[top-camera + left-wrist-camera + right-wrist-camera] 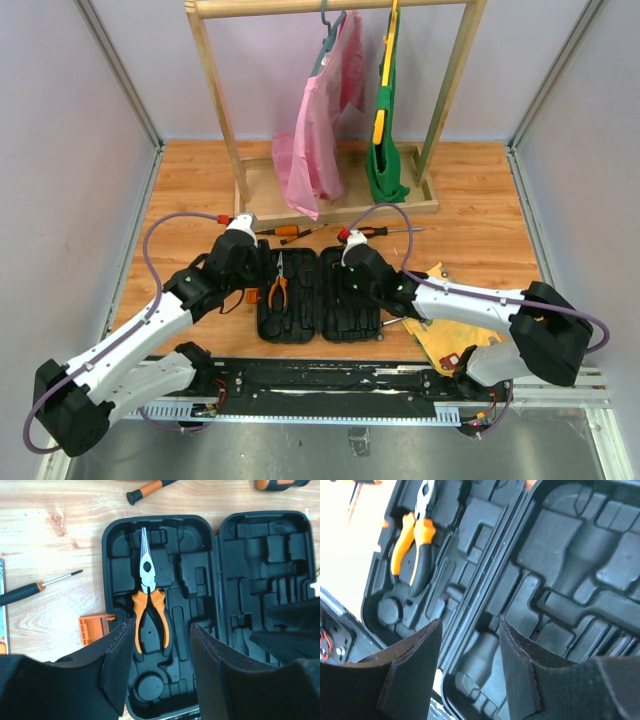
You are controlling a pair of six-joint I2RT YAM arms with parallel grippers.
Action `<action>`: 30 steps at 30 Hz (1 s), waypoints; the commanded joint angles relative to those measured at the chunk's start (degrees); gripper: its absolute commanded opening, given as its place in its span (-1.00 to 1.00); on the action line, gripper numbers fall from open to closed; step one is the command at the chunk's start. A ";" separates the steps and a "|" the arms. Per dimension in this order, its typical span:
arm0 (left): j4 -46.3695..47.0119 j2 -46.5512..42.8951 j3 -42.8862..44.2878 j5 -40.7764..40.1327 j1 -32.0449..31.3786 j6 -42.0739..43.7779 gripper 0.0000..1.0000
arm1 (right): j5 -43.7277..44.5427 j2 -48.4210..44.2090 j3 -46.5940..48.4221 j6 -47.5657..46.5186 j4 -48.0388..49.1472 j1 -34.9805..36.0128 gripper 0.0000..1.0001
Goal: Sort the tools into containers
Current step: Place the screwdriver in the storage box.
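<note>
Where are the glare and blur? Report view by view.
Right wrist: table at upper left blown out to near white, pliers still readable. Left wrist: even light, case and pliers sharp, own fingers dark and soft. Top view: even light, no glare, wall edges lean outward.

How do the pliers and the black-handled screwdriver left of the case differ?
The pliers lie in a slot in the left half of the case; the screwdriver lies on the table outside it. The pliers have two orange-and-black handles; the screwdriver one black handle. Neither is held.
</note>
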 commanded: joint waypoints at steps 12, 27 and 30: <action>9.05 15.66 1.44 -8.91 -4.72 -2.58 0.00 | -6.34 -1.58 -8.11 -3.74 5.62 -0.86 0.01; 12.79 25.36 2.69 -12.99 -5.08 -1.08 -0.08 | -7.32 0.60 -8.08 -3.58 5.88 -0.94 0.00; 13.09 26.76 2.92 -13.64 -5.08 -0.86 -0.08 | -7.42 0.84 -8.17 -3.49 5.90 -0.94 0.00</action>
